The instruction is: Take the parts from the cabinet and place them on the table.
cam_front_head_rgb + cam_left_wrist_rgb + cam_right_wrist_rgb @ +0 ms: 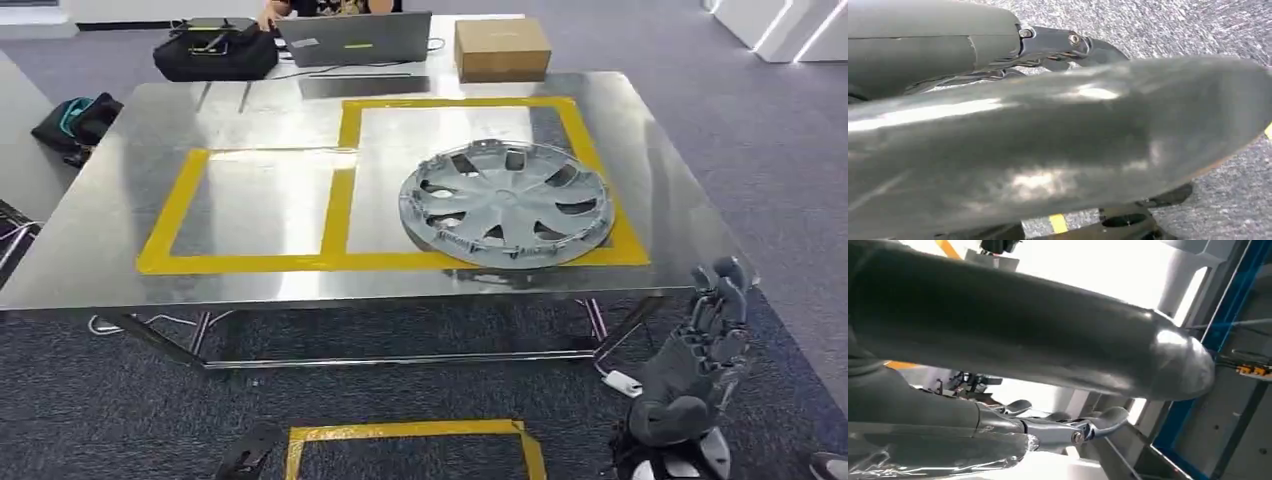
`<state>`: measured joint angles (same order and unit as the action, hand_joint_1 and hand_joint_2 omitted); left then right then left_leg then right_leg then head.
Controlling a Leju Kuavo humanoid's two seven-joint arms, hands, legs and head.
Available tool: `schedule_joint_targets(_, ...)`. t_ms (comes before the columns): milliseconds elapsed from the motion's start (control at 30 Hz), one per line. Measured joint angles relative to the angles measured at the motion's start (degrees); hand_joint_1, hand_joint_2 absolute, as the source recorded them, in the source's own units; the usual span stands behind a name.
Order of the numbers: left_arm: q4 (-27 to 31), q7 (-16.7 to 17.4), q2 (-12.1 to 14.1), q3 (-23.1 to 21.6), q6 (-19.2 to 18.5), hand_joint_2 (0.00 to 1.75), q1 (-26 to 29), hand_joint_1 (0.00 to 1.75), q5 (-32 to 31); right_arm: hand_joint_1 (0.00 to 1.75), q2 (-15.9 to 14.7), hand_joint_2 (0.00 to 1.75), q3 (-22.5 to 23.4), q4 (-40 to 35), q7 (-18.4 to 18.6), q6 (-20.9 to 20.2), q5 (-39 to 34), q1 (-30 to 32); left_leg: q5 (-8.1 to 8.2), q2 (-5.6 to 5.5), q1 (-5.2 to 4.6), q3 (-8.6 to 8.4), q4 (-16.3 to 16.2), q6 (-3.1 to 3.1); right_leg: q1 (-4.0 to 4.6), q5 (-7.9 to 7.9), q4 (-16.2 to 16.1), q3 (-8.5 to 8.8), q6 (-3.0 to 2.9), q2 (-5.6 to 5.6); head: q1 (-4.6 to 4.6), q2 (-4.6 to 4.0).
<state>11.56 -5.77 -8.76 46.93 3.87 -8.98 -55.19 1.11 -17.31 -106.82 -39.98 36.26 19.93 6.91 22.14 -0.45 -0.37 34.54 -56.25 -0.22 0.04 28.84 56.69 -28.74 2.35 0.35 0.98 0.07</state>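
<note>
A grey wheel cover [505,203] lies flat on the steel table [100,260], inside the right one of two yellow-taped rectangles. My right hand [700,360] hangs below the table's front right corner, fingers pointing up and apart, holding nothing. In the right wrist view the right hand [1023,340] appears as a thick grey thumb with its fingers [1098,422] stretched out. My left hand [248,452] shows as a dark tip low at the front left, over the carpet. The left wrist view has its thumb [1048,140] up close and its fingers [1073,45] extended, with nothing in them.
At the table's far edge stand a laptop [355,38], a black bag [215,50] and a cardboard box [502,47], with a person [300,8] behind. A dark bag [78,122] lies on the left. Yellow tape [415,432] marks the carpet in front of me.
</note>
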Motion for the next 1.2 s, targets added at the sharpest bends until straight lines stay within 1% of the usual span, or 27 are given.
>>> schedule_joint_targets(33,0.0,0.0,0.0,0.0,0.0,0.0,0.1,0.0,0.0,0.0,0.0,0.0,0.0,0.2,0.0,-0.1,0.0,0.1,-0.28,-0.03,-0.04,0.07,0.1,-0.36,-0.12,-0.4,-0.2,-0.23,-0.61,-0.06,-0.07,-0.02)
schedule_joint_targets(67,0.0,0.0,0.1,0.0,0.0,0.0,0.1,0.0,0.0,0.0,0.0,0.0,0.0,0.2,0.0,-0.1,0.0,-0.2,0.6,-0.03,0.1,0.44,-0.4,-0.72,-0.46,-0.96,-0.5,-0.43,-1.15,-0.28,0.0,0.0)
schedule_joint_targets(100,0.0,0.0,0.1,0.0,0.0,0.0,0.1,0.0,0.0,0.0,0.1,0.0,0.0,0.3,0.0,-0.2,0.0,-0.3,3.42,-0.01,0.08,1.29,-2.2,-1.15,-0.53,-1.44,-0.5,-0.61,-1.65,-0.32,-0.48,-0.02)
schedule_joint_targets(167,0.0,-0.1,0.1,0.0,-0.1,0.0,0.0,0.0,0.0,0.0,0.1,0.0,0.0,0.4,0.0,-0.3,0.0,-0.2,9.7,-0.01,0.36,4.23,-10.7,-1.74,-0.54,-2.61,-0.4,-1.92,-1.91,-0.34,-0.59,-0.02)
schedule_joint_targets(200,0.0,-0.1,0.1,0.0,-0.1,0.0,0.1,0.0,-0.1,0.0,0.1,0.0,0.0,0.5,0.0,-0.3,0.0,-0.2,11.67,0.0,0.44,5.67,-15.4,-1.92,-0.54,-3.15,-0.4,-2.69,-1.88,-0.35,-0.61,-0.02)
schedule_joint_targets(233,0.0,-0.1,0.1,0.0,-0.1,0.0,0.1,0.0,-0.1,0.0,0.1,0.0,0.0,0.7,0.0,-0.3,0.0,-0.1,12.0,0.0,0.49,6.04,-17.7,-2.02,-0.54,-3.56,-0.3,-3.27,-1.82,-0.36,-0.59,-0.02)
schedule_joint_targets(267,0.0,-0.1,0.1,0.0,-0.1,0.0,0.1,0.0,-0.1,0.0,0.1,0.0,0.0,0.8,0.0,-0.3,0.0,-0.1,10.8,0.0,0.56,5.11,-17.3,-2.09,-0.56,-4.01,-0.3,-3.89,-1.7,-0.38,-0.61,-0.02)
schedule_joint_targets(300,0.0,-0.1,0.1,0.0,-0.1,0.0,0.1,0.0,-0.1,0.0,0.1,0.0,0.0,0.9,0.0,-0.3,-0.1,-0.1,8.96,0.0,0.63,3.16,-14.7,-2.13,-0.6,-4.35,-0.3,-4.38,-1.46,-0.38,-0.59,-0.02)
schedule_joint_targets(367,0.0,-0.1,0.1,0.0,-0.2,0.0,0.0,0.0,-0.2,0.0,0.1,0.0,0.0,1.0,0.0,-0.3,-0.1,-0.1,5.44,0.02,0.87,-3.82,-4.2,-2.24,-0.8,-4.92,0.0,-5.06,-0.9,-0.35,-0.61,-0.02)
schedule_joint_targets(400,0.0,-0.1,0.0,0.0,-0.2,0.0,-0.1,0.0,-0.3,0.0,0.1,0.0,0.0,1.0,0.0,-0.3,-0.2,-0.1,5.86,0.01,0.96,-6.67,-0.2,-2.34,-0.55,-5.08,0.2,-5.4,-0.6,-0.35,-0.72,-0.02)
schedule_joint_targets(433,0.0,-0.1,0.0,0.0,-0.3,0.0,-0.3,0.0,-0.4,0.0,0.1,0.0,0.0,1.0,0.0,-0.2,-0.3,-0.2,5.94,-0.35,0.72,-6.8,0.9,-1.57,-0.38,-5.4,0.5,-5.82,-0.27,-0.34,-0.72,-0.02)
schedule_joint_targets(533,0.0,-0.1,0.0,0.0,-0.4,0.0,-0.2,0.0,-0.6,0.0,0.1,0.0,0.0,1.0,0.0,-0.3,-1.1,0.0,5.56,-0.27,0.43,-5.92,0.6,-0.25,-0.6,-6.43,0.3,-6.01,0.83,-0.37,-0.61,-0.02)
schedule_joint_targets(567,0.0,-0.1,0.0,0.0,-0.6,0.0,-0.1,0.0,-0.6,0.0,0.1,0.0,0.0,1.0,0.0,-0.5,-1.3,0.1,5.02,-0.08,0.73,-5.57,0.8,0.58,-0.8,-6.21,0.6,-6.37,1.08,-0.32,-0.68,-0.02)
schedule_joint_targets(600,0.0,-0.1,0.0,0.0,-0.7,0.0,-0.2,0.0,-0.7,0.0,0.1,0.0,0.0,1.0,0.0,-0.6,-1.4,0.1,4.65,0.0,0.67,-5.08,0.8,1.08,-0.78,-3.79,2.4,-7.48,1.32,-0.38,-0.48,-0.02)
schedule_joint_targets(667,0.0,-0.3,0.0,0.0,-0.9,0.0,-0.2,0.0,-0.9,0.0,0.1,0.0,0.0,1.0,0.0,-0.8,-1.9,0.2,3.74,0.06,0.59,-3.93,0.7,1.68,-0.74,2.38,11.3,-10.57,1.7,-0.31,-0.33,-0.02)
schedule_joint_targets(700,0.0,-0.3,0.0,0.0,-0.9,0.0,-0.1,0.0,-1.0,0.0,0.1,0.0,0.0,1.0,0.0,-0.9,-2.1,0.3,3.27,0.08,0.48,-3.36,0.7,1.73,-0.74,4.46,15.8,-11.98,1.8,-0.32,-0.33,-0.02)
schedule_joint_targets(733,0.0,-0.3,0.1,0.0,-1.0,0.0,-0.1,0.0,-1.1,0.0,0.1,0.0,0.0,1.0,0.0,-1.0,-2.2,0.4,2.82,0.1,0.4,-2.77,0.7,1.73,-0.74,5.37,18.8,-12.71,1.81,-0.32,-0.39,-0.02)
schedule_joint_targets(767,0.0,-0.3,0.1,0.0,-1.0,0.0,-0.1,0.0,-1.1,0.0,0.1,0.0,0.0,1.1,0.0,-1.0,-2.3,0.6,2.43,0.1,0.33,-2.25,0.7,1.69,-0.73,4.66,18.7,-11.96,1.73,-0.33,-0.33,-0.02)
schedule_joint_targets(800,0.0,-0.3,0.1,0.0,-1.0,0.0,-0.1,0.0,-1.1,0.0,0.1,0.0,0.0,1.1,0.0,-1.1,-2.4,0.6,2.06,0.1,0.28,-1.85,0.7,1.61,-0.69,3.07,16.2,-9.84,1.56,-0.32,-0.37,-0.02)
schedule_joint_targets(867,0.0,-0.4,0.1,0.0,-1.0,0.0,-0.1,0.0,-1.1,0.0,0.1,0.0,0.0,1.2,0.0,-1.3,-2.4,0.5,1.43,0.05,0.25,-1.28,0.7,1.32,-0.56,-0.62,4.9,-2.42,0.91,-0.32,-0.35,-0.02)
schedule_joint_targets(900,0.0,-0.4,0.1,0.0,-1.0,0.0,-0.1,0.0,-1.1,0.0,0.1,0.0,0.0,1.1,0.0,-1.3,-2.5,0.4,1.17,0.04,0.22,-1.14,0.6,1.05,-0.49,-0.18,0.3,0.5,0.65,-0.33,-0.33,-0.02)
schedule_joint_targets(933,0.0,-0.4,0.1,0.0,-1.0,0.0,-0.1,0.0,-1.1,0.0,0.1,0.0,0.0,1.1,0.0,-1.3,-2.5,0.3,0.9,0.03,-0.01,-0.85,0.6,0.74,-0.28,-0.23,-0.8,1.5,0.67,-0.3,-0.44,-0.02)
schedule_joint_targets(1033,0.0,-0.4,0.1,0.0,-1.0,0.0,-0.1,0.0,-1.1,0.0,0.1,0.0,0.0,1.2,0.0,-1.3,-2.5,0.5,-0.28,0.07,0.18,-0.57,0.7,-0.3,-0.02,-0.94,-0.4,0.3,-0.12,-0.13,-0.28,0.0)
schedule_joint_targets(1067,0.0,-0.4,0.1,0.0,-1.0,0.0,0.0,0.0,-1.1,0.0,0.1,0.0,0.0,1.2,0.0,-1.3,-2.5,0.6,-0.38,0.05,0.14,-0.33,0.7,-0.62,-0.52,-1.66,-1.0,-0.61,-0.75,-0.28,-0.28,0.0)
schedule_joint_targets(1100,0.0,-0.4,0.2,0.0,-1.0,0.0,0.0,0.0,-1.2,0.0,0.1,0.0,0.0,1.2,0.0,-1.5,-2.6,0.4,1.39,0.07,0.18,0.35,-0.3,-1.03,-0.54,-2.2,-1.0,-0.4,-1.2,-0.38,-0.35,-0.02)
schedule_joint_targets(1133,0.0,-0.5,0.2,0.0,-1.0,0.0,0.0,0.0,-1.2,0.0,0.2,0.0,0.0,1.2,0.0,-1.6,-2.8,0.3,4.42,0.07,0.22,1.54,-3.2,-1.35,-0.57,-2.61,-1.0,-1.1,-1.67,-0.41,-0.59,-0.02)
schedule_joint_targets(1200,0.0,-0.6,0.2,0.0,-1.1,0.0,-0.1,0.0,-1.2,0.0,0.2,0.0,0.1,1.2,0.0,-1.9,-3.1,0.5,9.96,0.07,0.53,4.74,-12.5,-1.97,-0.52,-3.67,-0.9,-2.49,-1.87,-0.43,-0.68,-0.02)
